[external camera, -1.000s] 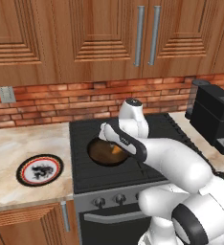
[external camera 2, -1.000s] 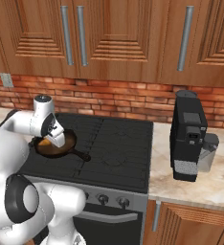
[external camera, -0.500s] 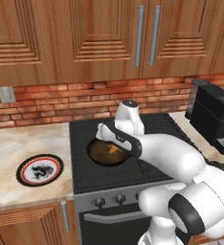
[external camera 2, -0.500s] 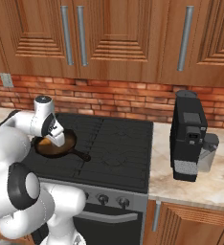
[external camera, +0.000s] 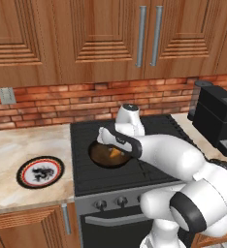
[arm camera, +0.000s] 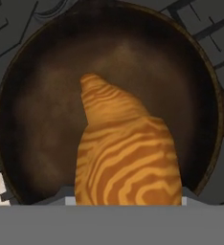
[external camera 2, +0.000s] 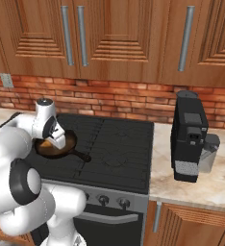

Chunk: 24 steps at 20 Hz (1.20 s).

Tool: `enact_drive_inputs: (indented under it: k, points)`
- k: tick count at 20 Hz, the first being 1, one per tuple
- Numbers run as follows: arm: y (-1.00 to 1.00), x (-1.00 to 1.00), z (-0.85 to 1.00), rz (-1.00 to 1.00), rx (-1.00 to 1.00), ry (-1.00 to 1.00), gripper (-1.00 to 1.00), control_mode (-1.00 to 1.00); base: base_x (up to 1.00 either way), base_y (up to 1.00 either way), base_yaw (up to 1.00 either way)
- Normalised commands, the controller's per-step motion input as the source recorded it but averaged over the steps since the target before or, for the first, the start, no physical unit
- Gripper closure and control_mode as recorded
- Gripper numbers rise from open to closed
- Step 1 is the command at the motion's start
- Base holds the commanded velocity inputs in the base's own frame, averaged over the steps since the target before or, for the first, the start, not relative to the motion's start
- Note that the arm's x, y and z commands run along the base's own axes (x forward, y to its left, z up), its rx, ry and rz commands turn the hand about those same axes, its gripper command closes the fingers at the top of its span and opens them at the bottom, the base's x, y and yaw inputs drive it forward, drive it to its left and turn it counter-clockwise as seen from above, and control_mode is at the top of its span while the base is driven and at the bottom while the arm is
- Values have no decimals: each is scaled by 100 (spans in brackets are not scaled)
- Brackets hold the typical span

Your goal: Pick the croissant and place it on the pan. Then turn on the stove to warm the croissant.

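Note:
The golden-orange croissant hangs just above the floor of the dark round pan, with one tapered tip pointing toward the pan's middle. My gripper is shut on it, and the fingertips show on either side of the pastry in the hand view. From the base, the croissant shows inside the pan on the front left burner of the black stove. From the other side the gripper stands over the pan, whose thin handle points right. Small round knobs line the stove's front panel.
A round plate with a black-red rim lies on the counter left of the stove. A black coffee machine stands on the right counter. Wooden cabinets hang above the brick wall.
The hand with the croissant has edged a little to the left over the pan and the elbow has shifted. The grip stays the same.

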Motion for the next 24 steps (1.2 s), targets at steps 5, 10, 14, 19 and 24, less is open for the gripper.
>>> enact_drive_inputs:
  k: [5, 10, 14, 19, 24]
  points:
    - [1, 4, -14, 0, 0, 0, 100, -100, 0, 0, 0]
    - [2, 9, -11, 0, 0, 0, 100, -100, 0, 0, 0]
    - [1, 8, -10, 0, 0, 0, 100, -100, 0, 0, 0]
    - [1, 4, -5, 0, 0, 1, -100, -100, 0, 0, 0]
    - [0, 0, 0, 0, 0, 1, -100, -100, 0, 0, 0]
